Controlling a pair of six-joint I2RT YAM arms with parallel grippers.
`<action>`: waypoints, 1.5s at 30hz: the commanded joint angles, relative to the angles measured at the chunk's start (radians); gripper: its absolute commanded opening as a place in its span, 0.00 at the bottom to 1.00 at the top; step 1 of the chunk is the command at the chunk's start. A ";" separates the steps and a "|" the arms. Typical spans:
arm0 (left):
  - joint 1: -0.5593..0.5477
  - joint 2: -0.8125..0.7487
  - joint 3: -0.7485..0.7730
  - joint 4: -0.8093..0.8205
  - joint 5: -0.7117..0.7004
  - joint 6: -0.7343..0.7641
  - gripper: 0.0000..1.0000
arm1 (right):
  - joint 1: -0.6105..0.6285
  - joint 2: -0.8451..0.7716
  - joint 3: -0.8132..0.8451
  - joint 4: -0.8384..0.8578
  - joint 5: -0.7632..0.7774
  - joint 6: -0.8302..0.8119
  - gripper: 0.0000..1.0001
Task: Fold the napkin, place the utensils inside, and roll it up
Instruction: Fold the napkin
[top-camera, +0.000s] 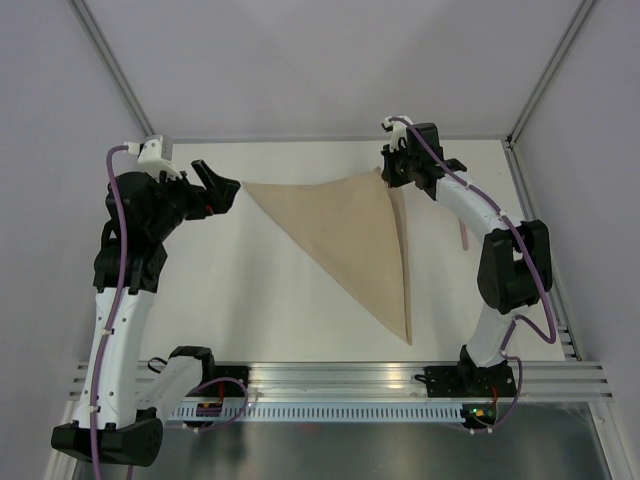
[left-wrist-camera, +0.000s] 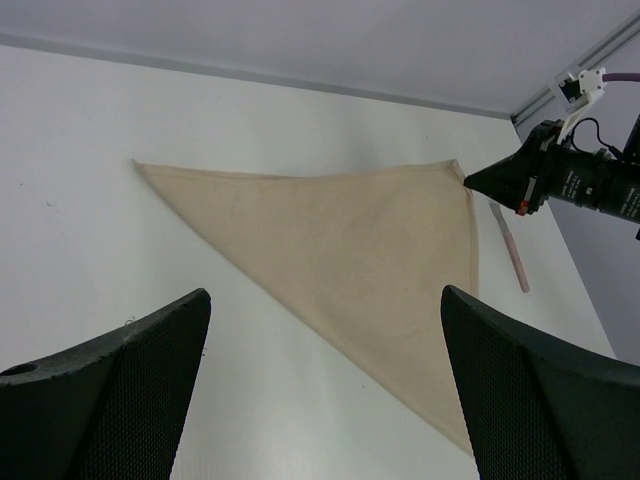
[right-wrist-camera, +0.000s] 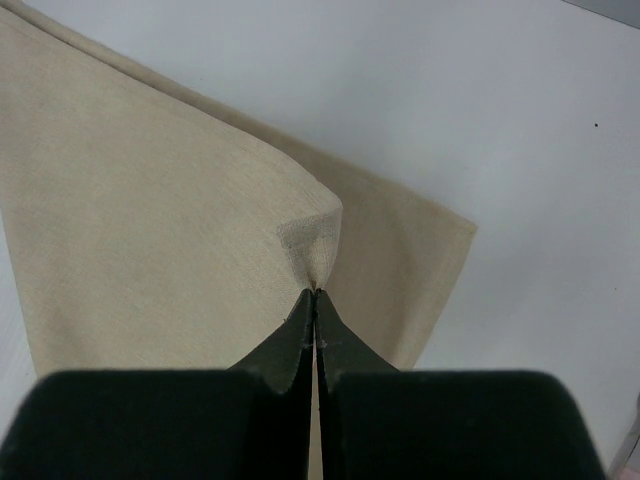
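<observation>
while my right fingers (right-wrist-camera: 288, 345) are pressed fully together on the folded-over corner of the large beige-tan cloth napkin (top-camera: 350, 235), the hold is only a small pinch at the very tip of the fabric, and i judge that the main risk. any sideways pull could slip the corner free or drag the upper layer off the lower one. in the right wrist view the lower layer's corner already shows past the upper edge, so the two are not flush.

second risk: my left fingers (left-wrist-camera: 120, 390) stand wide apart with nothing between them, near the napkin's left point but apart from it. nothing pins that end, so the whole cloth may slide across the white tabletop (top-camera: 260, 300) if i tug.

third risk: the slim pale-pink fork (left-wrist-camera: 510, 248) lies on the tabletop just right of the napkin, near my right arm, and could be knocked.

condition of the napkin: folded corner to corner into a triangle, lying mid-tabletop with its far right corner held up by my right fingers, one edge along the far side, one point toward the near edge. plain, unpatterned, no marked wrinkles.
</observation>
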 joint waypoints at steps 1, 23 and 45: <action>0.006 -0.002 -0.009 0.043 0.036 -0.042 1.00 | -0.012 -0.041 0.009 0.037 -0.003 0.019 0.00; 0.004 0.010 -0.015 0.052 0.048 -0.052 1.00 | -0.035 -0.031 0.012 0.043 -0.006 0.022 0.00; 0.004 0.009 -0.057 0.072 0.051 -0.052 1.00 | -0.038 0.057 0.012 0.038 0.028 0.007 0.01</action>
